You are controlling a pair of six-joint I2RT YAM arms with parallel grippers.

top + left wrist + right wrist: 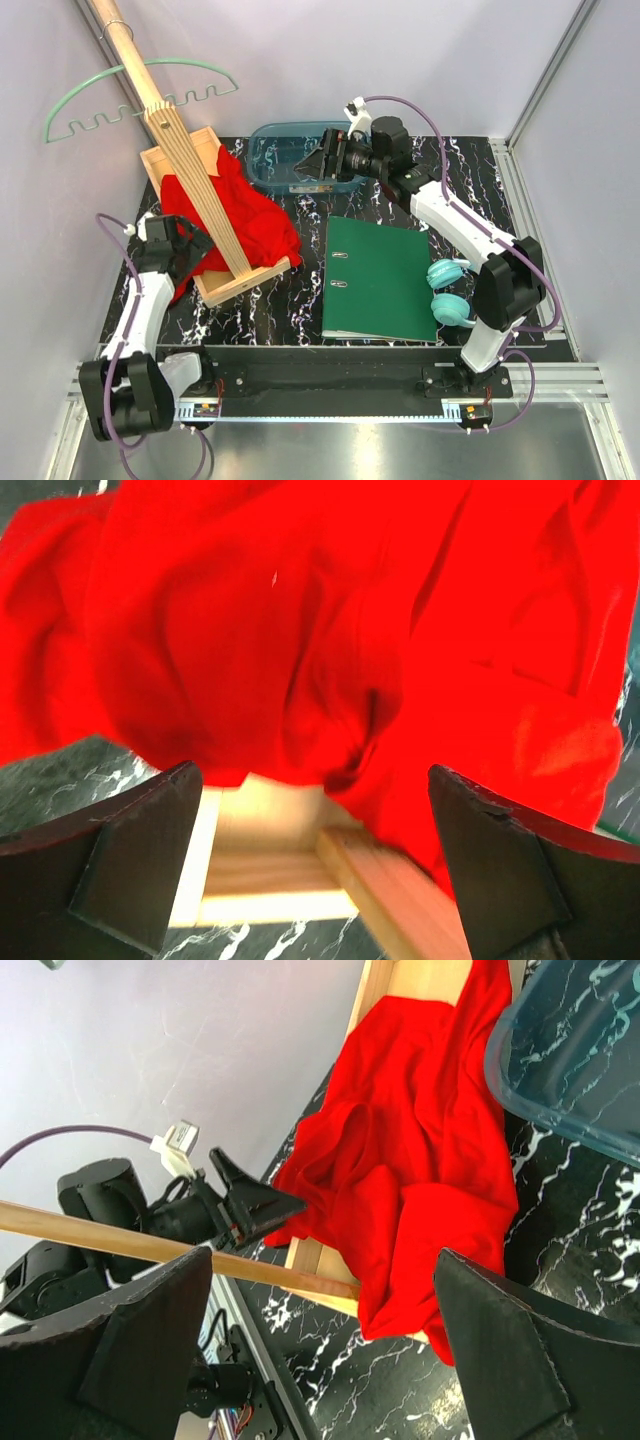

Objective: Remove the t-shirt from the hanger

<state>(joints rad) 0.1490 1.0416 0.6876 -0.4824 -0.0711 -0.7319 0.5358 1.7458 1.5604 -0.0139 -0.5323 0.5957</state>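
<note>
Red t-shirt [235, 215]: lies crumpled in a heap inside a shallow wooden tray [245, 280] on the left of the worktop, around the foot of a slanted wooden pole [200, 190]. Hangs on nothing; spills a little over the tray's left edge. Runs lengthwise along the tray, from far left to near right.

Pale green hanger [195, 62]: bare, hooked high on the pole at the far left, well apart from the cloth. By the look of it, job not yet done.

Left pincer [195, 243]: released, jaws spread wide, grasping nothing. Sits low at the tray's left side, just beside the cloth, which fills the wrist view directly ahead between the two fingers [140, 850]. Clearly the nearer arm.

Right pincer [310, 165]: also released and empty, raised over a blue plastic tub [270, 140] at the far side, pointing left toward the heap, with a gap between.
</note>
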